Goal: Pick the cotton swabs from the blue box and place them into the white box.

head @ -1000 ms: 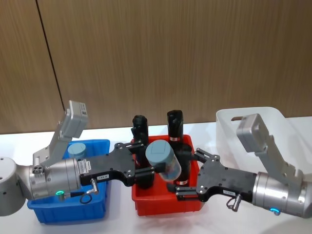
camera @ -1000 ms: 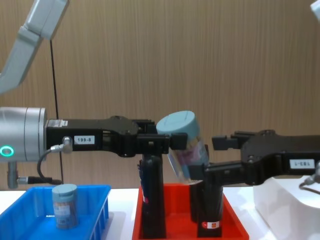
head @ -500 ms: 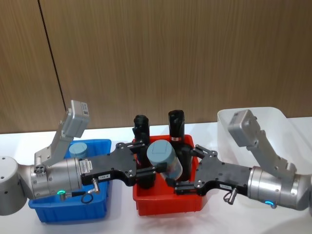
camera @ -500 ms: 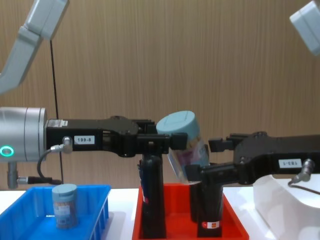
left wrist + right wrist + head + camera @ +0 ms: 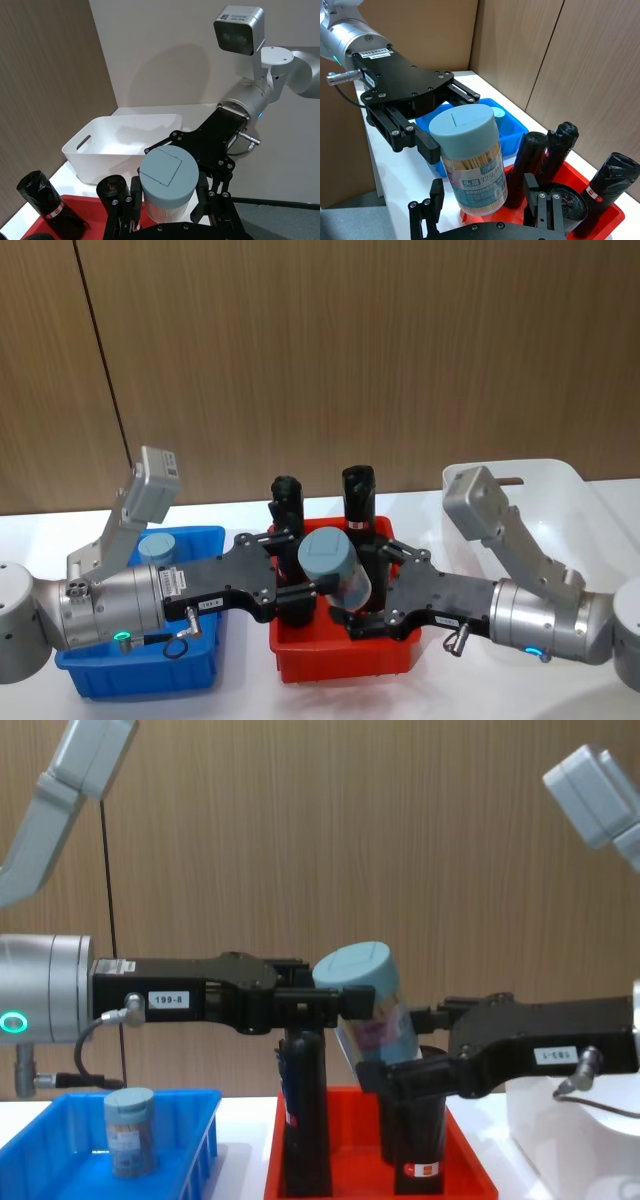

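Note:
A cotton swab jar [image 5: 335, 565] with a pale blue-grey lid hangs tilted above the red tray, and my left gripper [image 5: 305, 567] is shut on its upper part. Swab sticks and a label show through its clear wall [image 5: 472, 172]. My right gripper [image 5: 365, 585] is open, with a finger on either side of the jar's lower half [image 5: 385, 1035]. Whether they touch it I cannot tell. A second jar [image 5: 158, 548] stands in the blue box [image 5: 200, 668] at the left. The white box [image 5: 520, 478] sits at the right, behind my right arm.
The red tray [image 5: 340, 660] lies between the two boxes, right under the held jar. It holds several tall black rolls [image 5: 358, 490] with red-white labels, which stand close behind both grippers. A wood-panel wall runs along the back of the table.
My right gripper has moved left, from beside the jar to around its lower half. The left gripper and the jar have stayed still.

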You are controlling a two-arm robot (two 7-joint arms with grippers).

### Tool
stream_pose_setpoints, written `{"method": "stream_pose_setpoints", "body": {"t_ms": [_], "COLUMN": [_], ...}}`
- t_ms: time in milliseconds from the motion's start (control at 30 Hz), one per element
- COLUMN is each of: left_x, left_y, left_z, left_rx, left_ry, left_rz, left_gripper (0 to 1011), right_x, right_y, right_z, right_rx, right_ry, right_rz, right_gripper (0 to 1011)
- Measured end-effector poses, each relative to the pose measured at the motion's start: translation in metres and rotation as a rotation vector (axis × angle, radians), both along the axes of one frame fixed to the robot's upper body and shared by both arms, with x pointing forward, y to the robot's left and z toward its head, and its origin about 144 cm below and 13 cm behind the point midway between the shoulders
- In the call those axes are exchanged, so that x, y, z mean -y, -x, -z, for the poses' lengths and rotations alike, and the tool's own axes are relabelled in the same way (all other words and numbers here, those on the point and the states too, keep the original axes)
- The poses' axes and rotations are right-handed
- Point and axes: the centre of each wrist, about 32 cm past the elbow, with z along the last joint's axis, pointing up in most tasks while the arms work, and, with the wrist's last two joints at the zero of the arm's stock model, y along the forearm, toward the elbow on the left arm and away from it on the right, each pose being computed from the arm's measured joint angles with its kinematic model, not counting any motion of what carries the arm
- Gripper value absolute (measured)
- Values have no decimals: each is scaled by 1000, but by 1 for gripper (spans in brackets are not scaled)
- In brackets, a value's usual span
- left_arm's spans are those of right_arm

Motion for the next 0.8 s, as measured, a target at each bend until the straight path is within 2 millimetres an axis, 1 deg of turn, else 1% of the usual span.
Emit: {"method": "stream_pose_setpoints", "body": {"t_ms": [367,500,533,600,633,700,800], "left_x": [0,0,0,0,0,0,0], "left_y": [0,0,0,0,0,0,0], "left_z": [0,0,0,0,0,0,0], "left_rx": [0,0,0,0,0,0,1], "left_ry": [0,0,0,0,0,0,0], "left_rz": [0,0,0,-1,-1,-2,-2], "left_gripper": [652,652,652,652,652,652,652], "right_x": [-5,-5,-5,-5,-5,-5,-5], "right_y": [-5,-6,-6,-7,-7,-7,-7], "right_z": [2,2,2,2,2,2,2], "right_rx": [1,2,3,3,3,3,4], "right_ry": [0,-3,-3,-4,-4,-6,-7], "right_rz": [-6,-3,-3,-3,-3,-4,-4], "right_gripper": [997,932,888,839,839,753,745]}}
